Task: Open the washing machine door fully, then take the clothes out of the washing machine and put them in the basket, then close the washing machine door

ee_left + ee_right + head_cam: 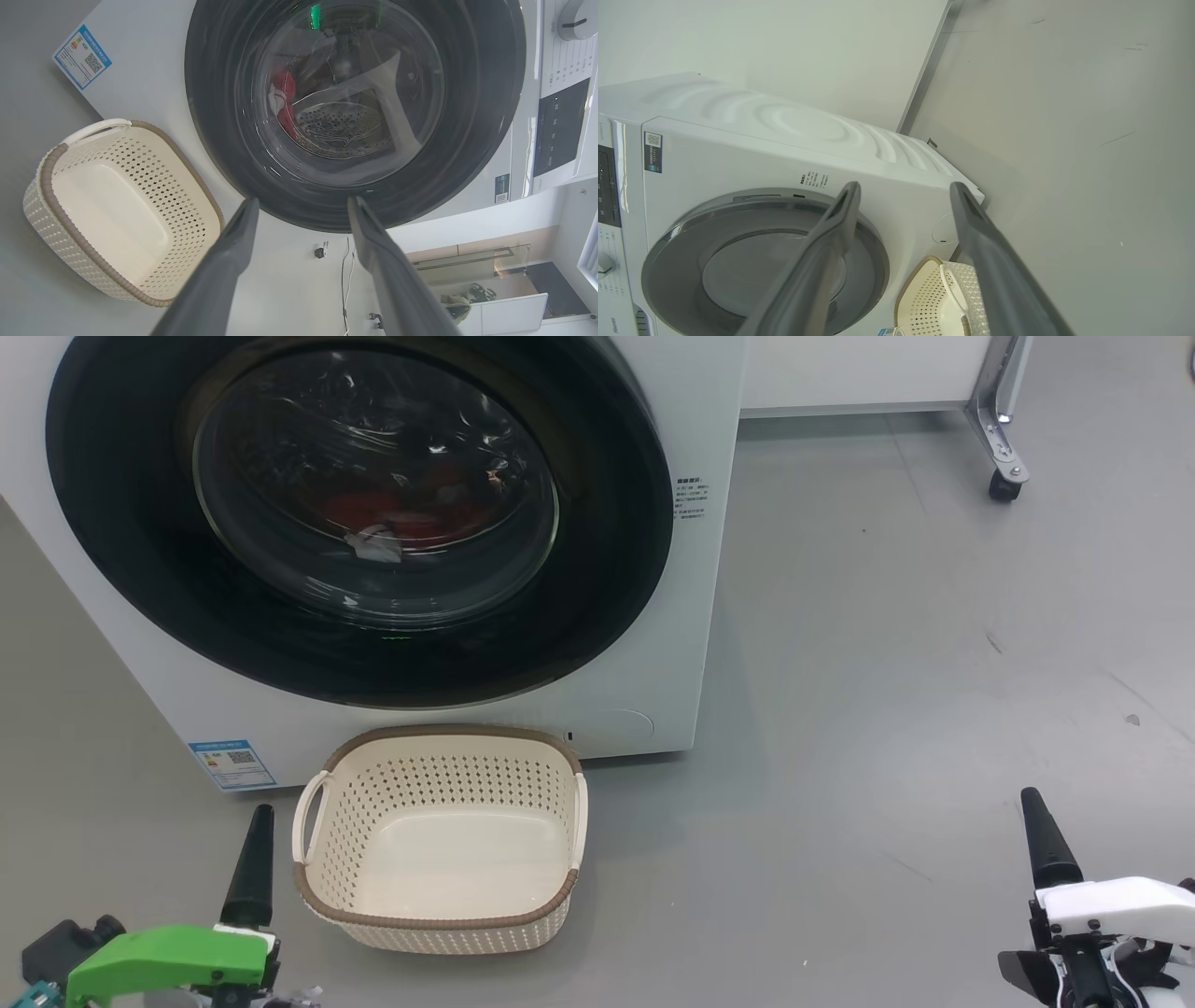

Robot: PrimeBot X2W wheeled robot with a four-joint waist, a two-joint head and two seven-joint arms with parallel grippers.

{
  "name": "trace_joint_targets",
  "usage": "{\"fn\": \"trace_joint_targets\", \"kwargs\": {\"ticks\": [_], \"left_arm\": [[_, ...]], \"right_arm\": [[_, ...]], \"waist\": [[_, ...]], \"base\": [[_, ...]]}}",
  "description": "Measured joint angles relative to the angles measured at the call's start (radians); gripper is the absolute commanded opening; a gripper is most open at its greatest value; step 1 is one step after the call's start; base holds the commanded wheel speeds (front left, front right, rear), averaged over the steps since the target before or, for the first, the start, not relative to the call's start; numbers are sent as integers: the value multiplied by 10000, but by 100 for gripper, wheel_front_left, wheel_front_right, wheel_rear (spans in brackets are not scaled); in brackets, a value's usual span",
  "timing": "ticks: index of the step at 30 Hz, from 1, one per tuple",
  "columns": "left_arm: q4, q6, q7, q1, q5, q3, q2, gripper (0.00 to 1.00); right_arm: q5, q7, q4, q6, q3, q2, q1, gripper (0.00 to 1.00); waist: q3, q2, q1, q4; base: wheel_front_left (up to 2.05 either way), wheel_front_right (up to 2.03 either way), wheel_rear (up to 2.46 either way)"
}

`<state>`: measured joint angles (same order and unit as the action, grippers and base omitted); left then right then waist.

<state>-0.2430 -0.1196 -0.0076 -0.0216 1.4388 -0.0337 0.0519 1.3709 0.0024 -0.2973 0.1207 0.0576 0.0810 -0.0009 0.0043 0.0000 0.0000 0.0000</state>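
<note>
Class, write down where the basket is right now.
In the head view, the basket sits on the floor at lower centre-left, directly before the washing machine, beneath its closed door.

The washing machine door (364,658) is shut flush on the washing machine (695,616); its glass bars the way to the clothes (373,513) in the drum. The basket (439,735) stands on the floor (887,663) just before the machine, below the door, mouth up, free from above. Open floor to the right, up to a castered metal leg (1001,439). Left pincer (303,200) and right pincer (904,184): fingers spread, air between, short of the door.
</note>
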Motion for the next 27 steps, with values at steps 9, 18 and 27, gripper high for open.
{"fn": "trace_joint_targets", "kwargs": {"ticks": [9,18,27], "left_arm": [[50,107,-295,-58,-1779,-470,353,100],[136,491,-600,-110,-3498,-1035,604,100],[265,895,-915,-217,-4995,-1544,686,100]], "right_arm": [[-1808,-362,77,-249,-489,416,-32,100],[-3557,-671,111,-621,-1091,704,-107,100],[-5114,-976,125,-991,-1655,869,-112,100]], "waist": [[-3,0,0,16],[-13,0,0,16],[-35,0,0,17]], "base": [[0,0,0],[0,0,0],[0,0,0]]}}
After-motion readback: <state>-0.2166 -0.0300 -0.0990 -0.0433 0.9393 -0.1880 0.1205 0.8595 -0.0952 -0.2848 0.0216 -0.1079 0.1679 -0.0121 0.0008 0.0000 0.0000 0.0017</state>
